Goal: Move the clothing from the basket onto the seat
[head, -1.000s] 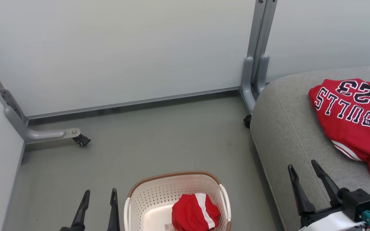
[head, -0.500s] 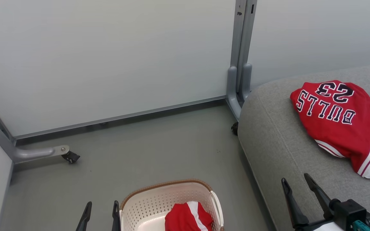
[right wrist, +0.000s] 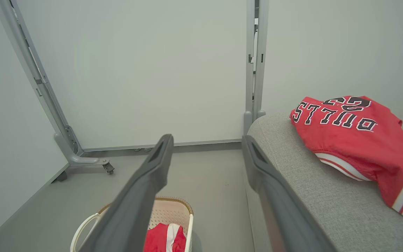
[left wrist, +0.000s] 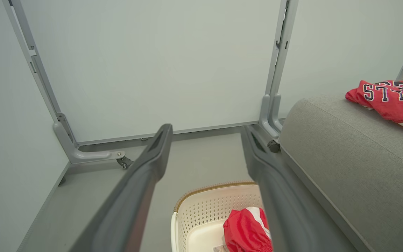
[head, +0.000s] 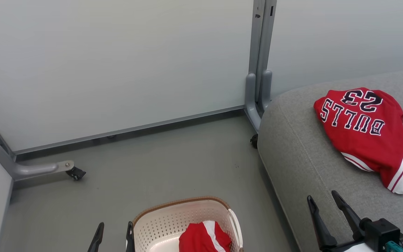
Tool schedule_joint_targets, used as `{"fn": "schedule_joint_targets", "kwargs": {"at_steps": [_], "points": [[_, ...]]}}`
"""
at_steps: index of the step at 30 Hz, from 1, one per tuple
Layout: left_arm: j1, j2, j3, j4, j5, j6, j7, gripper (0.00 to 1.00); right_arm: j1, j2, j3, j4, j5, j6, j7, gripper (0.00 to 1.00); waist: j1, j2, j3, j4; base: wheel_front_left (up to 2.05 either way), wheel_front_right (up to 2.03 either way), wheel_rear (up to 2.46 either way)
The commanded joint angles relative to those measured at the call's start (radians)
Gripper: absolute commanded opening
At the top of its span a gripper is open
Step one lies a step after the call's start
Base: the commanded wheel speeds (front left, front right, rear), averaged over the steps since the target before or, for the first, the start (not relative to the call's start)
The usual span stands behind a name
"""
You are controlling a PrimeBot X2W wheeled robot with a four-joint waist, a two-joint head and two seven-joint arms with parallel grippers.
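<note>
Clothing: you have the jersey (head: 362,133) lying on the seat (head: 303,157), right of frame, and the shorts (head: 203,239) in the basket (head: 180,203), bottom centre. Left gripper (head: 114,225), just left of the basket: jaws apart, empty. Right gripper (head: 322,196), lower right: jaws apart, empty.

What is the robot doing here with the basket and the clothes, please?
The robot is moving red sportswear from the basket to the seat. The jersey already lies on the grey seat, while the shorts sit in the basket on the floor. The left gripper and right gripper are both open, holding nothing.
</note>
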Motion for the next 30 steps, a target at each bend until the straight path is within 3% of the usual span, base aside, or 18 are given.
{"fn": "schedule_joint_targets", "kwargs": {"at_steps": [1, 10, 18, 25, 30], "points": [[0.007, 0.0, -0.001, 0.003, 0.005, 0.002, 0.001, 1.0, 0.016, -0.007, 0.001, 0.002, 0.004, -0.001, -0.002, 1.0, 0.0001, 0.0, -0.001, 0.004, 0.0, 0.0, 0.0], [0.002, 0.001, -0.008, 0.015, -0.024, 0.002, 0.001, 1.0, 0.015, -0.017, 0.013, 0.002, 0.01, -0.001, -0.002, 1.0, 0.0001, 0.0, 0.019, 0.018, 0.0, 0.0, 0.0], [-0.041, 0.001, -0.036, 0.029, -0.024, -0.027, 0.001, 1.0, -0.023, -0.029, 0.023, -0.009, 0.014, -0.001, -0.002, 1.0, 0.0001, 0.0, 0.115, 0.026, 0.0, 0.0, 0.0], [-0.187, 0.001, -0.077, 0.098, -0.015, -0.057, 0.001, 1.0, -0.122, -0.06, 0.024, -0.045, -0.003, -0.001, -0.002, 1.0, 0.0001, 0.0, 0.345, 0.034, 0.0, 0.0, 0.0], [-0.367, 0.001, -0.116, 0.225, -0.032, -0.08, 0.001, 1.0, -0.233, -0.082, 0.016, -0.069, -0.018, -0.001, -0.002, 1.0, 0.0001, 0.0, 0.524, 0.034, 0.0, 0.0, 0.0]]}}
